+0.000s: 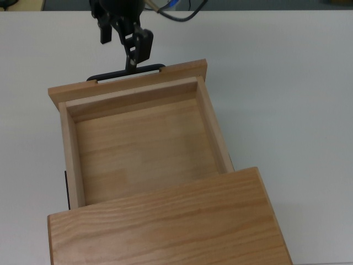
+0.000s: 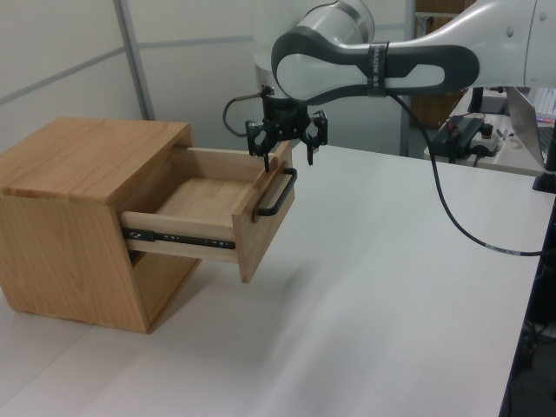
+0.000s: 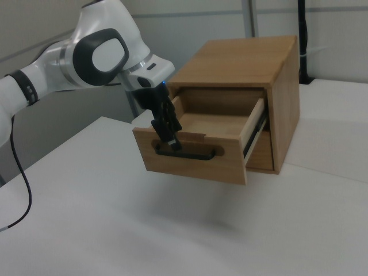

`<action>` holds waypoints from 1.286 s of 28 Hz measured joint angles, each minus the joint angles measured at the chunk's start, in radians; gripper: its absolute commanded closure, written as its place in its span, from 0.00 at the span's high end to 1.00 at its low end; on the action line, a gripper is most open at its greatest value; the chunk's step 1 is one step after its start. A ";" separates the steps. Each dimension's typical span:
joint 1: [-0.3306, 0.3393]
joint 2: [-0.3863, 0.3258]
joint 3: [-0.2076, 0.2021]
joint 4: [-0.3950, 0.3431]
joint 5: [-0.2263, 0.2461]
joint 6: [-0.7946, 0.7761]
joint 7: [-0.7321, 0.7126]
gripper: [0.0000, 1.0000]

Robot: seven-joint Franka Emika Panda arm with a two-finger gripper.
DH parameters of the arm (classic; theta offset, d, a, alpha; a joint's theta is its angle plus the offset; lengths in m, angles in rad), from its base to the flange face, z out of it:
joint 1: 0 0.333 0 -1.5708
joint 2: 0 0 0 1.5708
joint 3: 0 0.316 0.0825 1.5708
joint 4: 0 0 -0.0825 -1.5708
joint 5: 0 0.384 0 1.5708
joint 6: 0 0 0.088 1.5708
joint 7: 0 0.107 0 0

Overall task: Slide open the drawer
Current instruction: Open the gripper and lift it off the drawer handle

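The drawer (image 1: 127, 84) stands pulled well out of the wooden box (image 1: 165, 221), its light wood tray bare inside. A black bar handle (image 1: 124, 73) runs along its front panel (image 2: 265, 228). My gripper (image 1: 119, 48) hangs open just above the handle's middle, one finger on each side of the bar and nothing between them. The left view shows the gripper (image 2: 287, 149) a little above the handle (image 2: 276, 191). In the right view one finger (image 3: 171, 140) ends close over the handle (image 3: 185, 154) of the drawer (image 3: 195, 167).
The box (image 2: 87, 156) sits on a white table (image 2: 373, 304). A black cable (image 2: 452, 217) trails from the arm across the table in the left view's right. Equipment (image 2: 465, 135) stands beyond the table's far edge.
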 measured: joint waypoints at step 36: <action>0.005 -0.036 0.009 0.035 0.119 -0.245 -0.941 1.00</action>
